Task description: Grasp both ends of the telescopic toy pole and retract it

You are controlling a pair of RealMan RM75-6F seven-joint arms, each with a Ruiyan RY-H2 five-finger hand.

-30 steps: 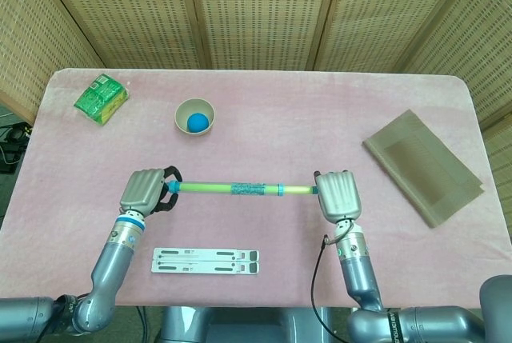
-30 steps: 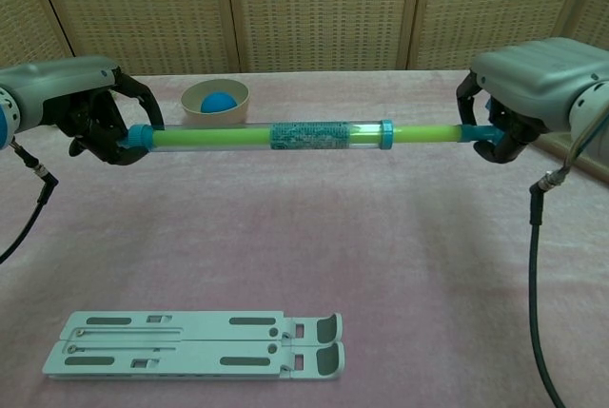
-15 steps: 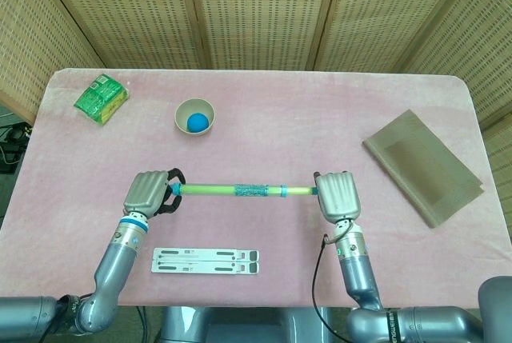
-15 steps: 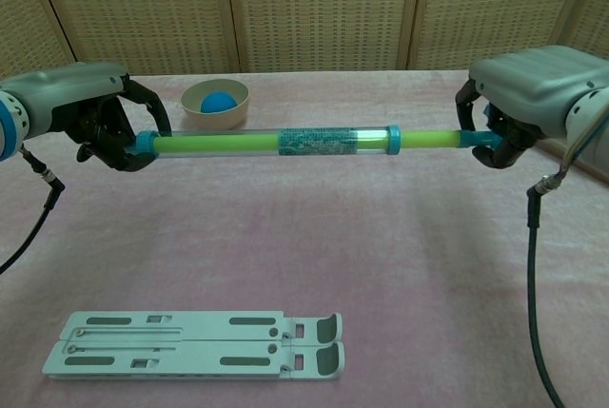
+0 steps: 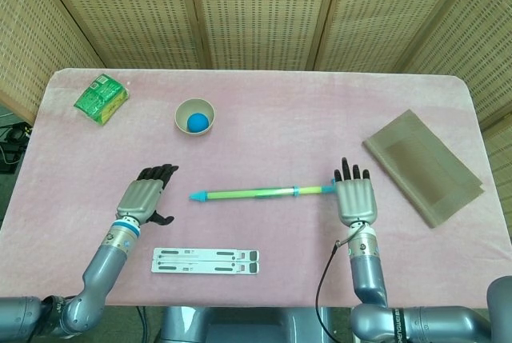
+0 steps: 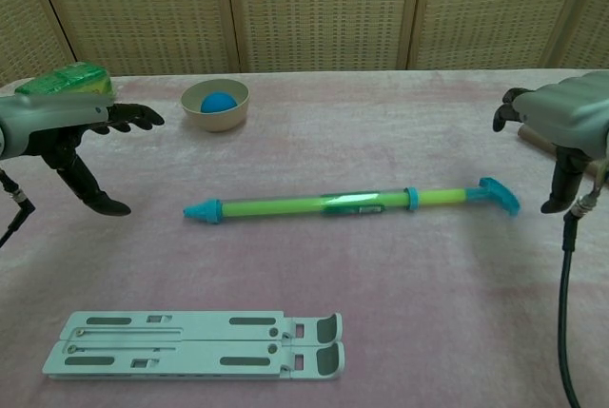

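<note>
Pole (image 5: 260,193) is just lying on the pink counter (image 5: 264,111) in the head view, slightly slanted, between both hands. Left hand (image 5: 145,197) sits off its pointed end with fingers spread, holding nothing; right hand (image 5: 354,196) is flat, fingers straight, right by the handle end. Bowl (image 5: 195,115) with a blue ball (image 5: 197,122), green packet (image 5: 101,97), brown mat (image 5: 422,166) and white stand (image 5: 206,261) sit around. Chest view: pole (image 6: 333,205) on the cloth, left hand (image 6: 57,123) and right hand (image 6: 568,123) both hover apart from it, fingers apart.

Bright, even, seemingly overhead light; soft shadows, sharp focus.
</note>
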